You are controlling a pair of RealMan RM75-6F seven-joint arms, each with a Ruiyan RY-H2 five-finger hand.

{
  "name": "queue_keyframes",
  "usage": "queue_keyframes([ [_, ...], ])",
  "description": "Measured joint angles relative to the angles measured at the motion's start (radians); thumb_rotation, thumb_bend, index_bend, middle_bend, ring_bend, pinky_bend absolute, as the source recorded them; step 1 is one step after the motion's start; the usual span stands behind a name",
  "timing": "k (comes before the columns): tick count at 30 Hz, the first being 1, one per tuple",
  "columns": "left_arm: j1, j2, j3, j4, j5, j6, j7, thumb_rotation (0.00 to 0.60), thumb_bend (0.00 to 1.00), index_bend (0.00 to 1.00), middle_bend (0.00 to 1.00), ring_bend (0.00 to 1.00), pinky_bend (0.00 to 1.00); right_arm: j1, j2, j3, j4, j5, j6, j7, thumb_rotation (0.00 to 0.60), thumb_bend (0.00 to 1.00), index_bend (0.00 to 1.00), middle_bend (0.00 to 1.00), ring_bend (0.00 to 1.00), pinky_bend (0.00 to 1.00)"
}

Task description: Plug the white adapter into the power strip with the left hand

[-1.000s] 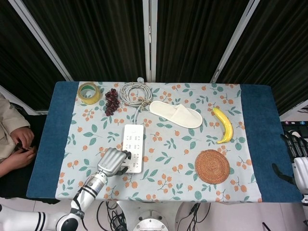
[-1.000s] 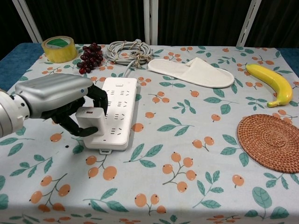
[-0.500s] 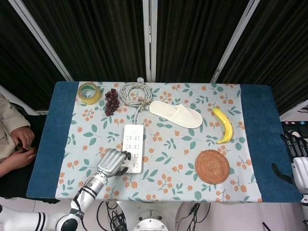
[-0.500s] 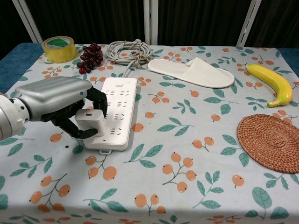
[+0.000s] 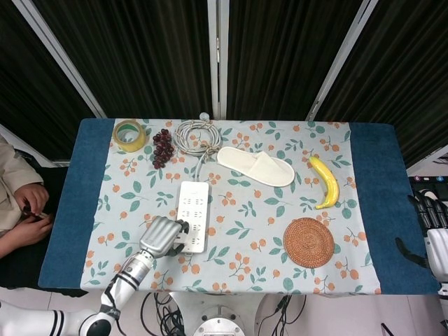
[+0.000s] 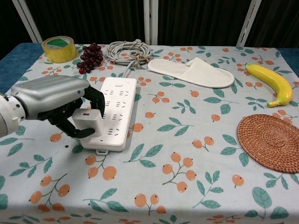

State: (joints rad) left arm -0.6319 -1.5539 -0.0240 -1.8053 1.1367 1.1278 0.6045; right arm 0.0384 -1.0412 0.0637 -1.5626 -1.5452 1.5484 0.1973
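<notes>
One power strip (image 6: 116, 112) lies on the table (image 5: 371, 210), with one white adapter (image 6: 88, 121) at its near end. There is one roll of yellow tape (image 6: 59, 48), one bunch of dark grapes (image 6: 91, 57), one coil of grey cable (image 6: 129, 50), one white slipper (image 6: 192, 72), one banana (image 6: 272, 83) and one round woven coaster (image 6: 272, 142). Two robot hands show: the left hand (image 6: 58, 105) by the adapter, the right hand (image 5: 428, 213) at the table's far right edge.

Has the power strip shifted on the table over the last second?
Yes. The power strip slid slightly left and its near end swung left, away from the orange print beside it, with the left robot hand.
</notes>
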Motion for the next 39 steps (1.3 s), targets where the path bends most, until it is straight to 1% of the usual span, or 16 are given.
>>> queue_keyframes([
  [2, 0.002, 0.008, -0.001, -0.006, 0.004, 0.003, 0.000, 0.600, 0.32, 0.51, 0.68, 0.59, 0.58, -0.001, 0.000, 0.000, 0.000, 0.000, 0.002, 0.001, 0.600, 0.22, 0.00, 0.00, 0.00, 0.00],
  [3, 0.002, 0.012, -0.001, -0.009, 0.004, 0.003, 0.000, 0.600, 0.28, 0.47, 0.63, 0.54, 0.58, -0.001, -0.001, 0.000, 0.000, 0.000, 0.002, 0.001, 0.600, 0.22, 0.00, 0.00, 0.00, 0.00],
  [4, 0.003, 0.016, -0.001, -0.014, 0.003, 0.002, 0.002, 0.600, 0.26, 0.44, 0.60, 0.50, 0.58, -0.001, -0.001, 0.000, 0.001, 0.000, 0.002, 0.002, 0.600, 0.22, 0.00, 0.00, 0.00, 0.00],
  [6, 0.003, 0.020, -0.001, -0.019, 0.002, 0.002, 0.006, 0.600, 0.23, 0.41, 0.56, 0.47, 0.58, -0.002, -0.002, 0.000, 0.001, 0.000, 0.002, 0.003, 0.600, 0.22, 0.00, 0.00, 0.00, 0.00],
  [9, 0.004, 0.023, -0.002, -0.024, 0.000, 0.002, 0.009, 0.600, 0.21, 0.38, 0.51, 0.43, 0.57, -0.002, -0.002, -0.001, 0.003, -0.001, 0.002, 0.004, 0.600, 0.22, 0.00, 0.00, 0.00, 0.00],
  [14, 0.006, 0.027, -0.001, -0.029, -0.001, 0.001, 0.010, 0.600, 0.20, 0.32, 0.44, 0.36, 0.52, -0.004, -0.003, -0.001, 0.004, -0.002, 0.005, 0.007, 0.600, 0.22, 0.00, 0.00, 0.00, 0.00],
  [17, 0.008, 0.030, -0.001, -0.033, 0.002, 0.004, 0.009, 0.600, 0.20, 0.29, 0.41, 0.32, 0.44, -0.005, -0.004, -0.001, 0.005, -0.003, 0.008, 0.008, 0.600, 0.22, 0.00, 0.00, 0.00, 0.00],
  [19, 0.010, 0.034, -0.001, -0.037, 0.004, 0.006, 0.009, 0.600, 0.20, 0.26, 0.36, 0.26, 0.35, -0.006, -0.004, -0.001, 0.006, -0.004, 0.010, 0.008, 0.600, 0.22, 0.00, 0.00, 0.00, 0.00],
  [24, 0.015, 0.050, -0.002, -0.047, 0.017, 0.011, -0.001, 0.600, 0.20, 0.22, 0.26, 0.16, 0.23, -0.007, -0.003, -0.001, 0.006, -0.006, 0.013, 0.011, 0.600, 0.22, 0.00, 0.00, 0.00, 0.00],
  [29, 0.030, 0.079, -0.008, -0.057, 0.059, 0.035, -0.061, 0.600, 0.20, 0.22, 0.24, 0.15, 0.20, -0.007, -0.001, -0.002, 0.007, -0.007, 0.011, 0.016, 0.600, 0.22, 0.00, 0.00, 0.00, 0.00],
  [33, 0.062, 0.125, -0.025, -0.056, 0.105, 0.099, -0.140, 0.600, 0.19, 0.22, 0.24, 0.15, 0.16, -0.005, 0.005, -0.002, 0.011, -0.006, 0.005, 0.030, 0.600, 0.22, 0.00, 0.00, 0.00, 0.00],
  [36, 0.099, 0.165, -0.051, -0.030, 0.125, 0.171, -0.214, 0.600, 0.19, 0.22, 0.24, 0.15, 0.10, 0.002, 0.013, -0.003, 0.018, -0.005, -0.013, 0.056, 0.600, 0.22, 0.00, 0.00, 0.00, 0.00],
  [37, 0.120, 0.185, -0.065, 0.001, 0.131, 0.206, -0.259, 0.600, 0.19, 0.23, 0.24, 0.15, 0.09, 0.005, 0.016, -0.003, 0.022, -0.003, -0.021, 0.065, 0.600, 0.22, 0.00, 0.00, 0.00, 0.00],
  [39, 0.140, 0.204, -0.076, 0.042, 0.135, 0.236, -0.297, 0.600, 0.19, 0.24, 0.24, 0.14, 0.08, 0.014, 0.021, -0.002, 0.033, 0.001, -0.041, 0.081, 0.600, 0.22, 0.00, 0.00, 0.00, 0.00],
])
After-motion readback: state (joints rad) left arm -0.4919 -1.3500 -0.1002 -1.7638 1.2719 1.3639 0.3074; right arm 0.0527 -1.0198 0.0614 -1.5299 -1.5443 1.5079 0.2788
